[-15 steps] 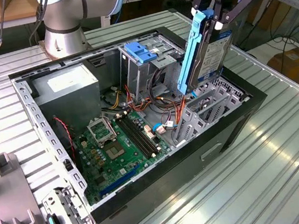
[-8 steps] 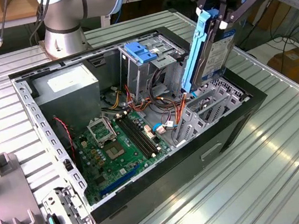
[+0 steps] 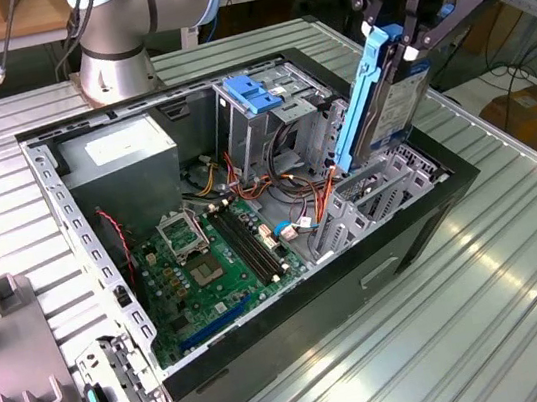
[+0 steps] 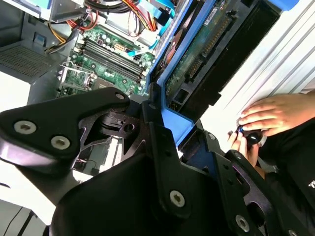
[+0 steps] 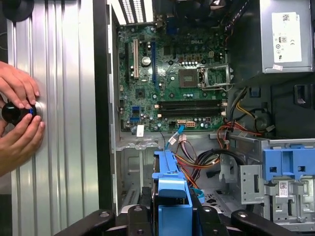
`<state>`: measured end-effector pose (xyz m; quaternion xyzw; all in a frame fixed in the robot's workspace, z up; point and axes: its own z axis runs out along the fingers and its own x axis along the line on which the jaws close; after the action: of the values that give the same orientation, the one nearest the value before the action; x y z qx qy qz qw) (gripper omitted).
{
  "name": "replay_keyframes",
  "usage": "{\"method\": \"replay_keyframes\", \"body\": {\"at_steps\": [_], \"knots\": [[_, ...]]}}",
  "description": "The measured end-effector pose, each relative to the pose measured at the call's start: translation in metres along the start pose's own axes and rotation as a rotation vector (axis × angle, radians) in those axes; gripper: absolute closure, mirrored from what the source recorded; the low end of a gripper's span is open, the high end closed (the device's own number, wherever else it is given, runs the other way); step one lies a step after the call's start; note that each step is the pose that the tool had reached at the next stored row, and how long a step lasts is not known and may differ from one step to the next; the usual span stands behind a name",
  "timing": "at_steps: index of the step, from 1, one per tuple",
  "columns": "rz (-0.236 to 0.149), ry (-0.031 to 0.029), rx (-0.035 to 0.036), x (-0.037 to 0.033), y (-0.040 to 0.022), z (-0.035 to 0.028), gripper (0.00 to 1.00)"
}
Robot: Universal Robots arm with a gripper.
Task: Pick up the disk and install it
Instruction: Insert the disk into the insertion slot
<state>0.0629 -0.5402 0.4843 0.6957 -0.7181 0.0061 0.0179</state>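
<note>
The disk is a dark-grey drive in bright blue side rails. It stands nearly on end, tilted, over the open computer case at the exterior view's right. My gripper is shut on its upper end. Its lower end reaches the metal drive cage inside the case. In the second wrist view the disk shows its green circuit side between my black fingers. In the first wrist view its blue end tab sits in my gripper above the cage floor.
The case holds a green motherboard, a grey power supply, a pale-blue latch plate and orange and red cables. A person's hands hold a black knob on the ribbed table beside the case. Grey fixtures stand at the exterior view's left.
</note>
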Motion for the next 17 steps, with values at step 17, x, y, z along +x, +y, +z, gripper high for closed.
{"method": "replay_keyframes", "body": {"at_steps": [17], "knots": [[0.000,-0.0002,0.0000,0.0060,-0.0008,0.0105,0.63]]}}
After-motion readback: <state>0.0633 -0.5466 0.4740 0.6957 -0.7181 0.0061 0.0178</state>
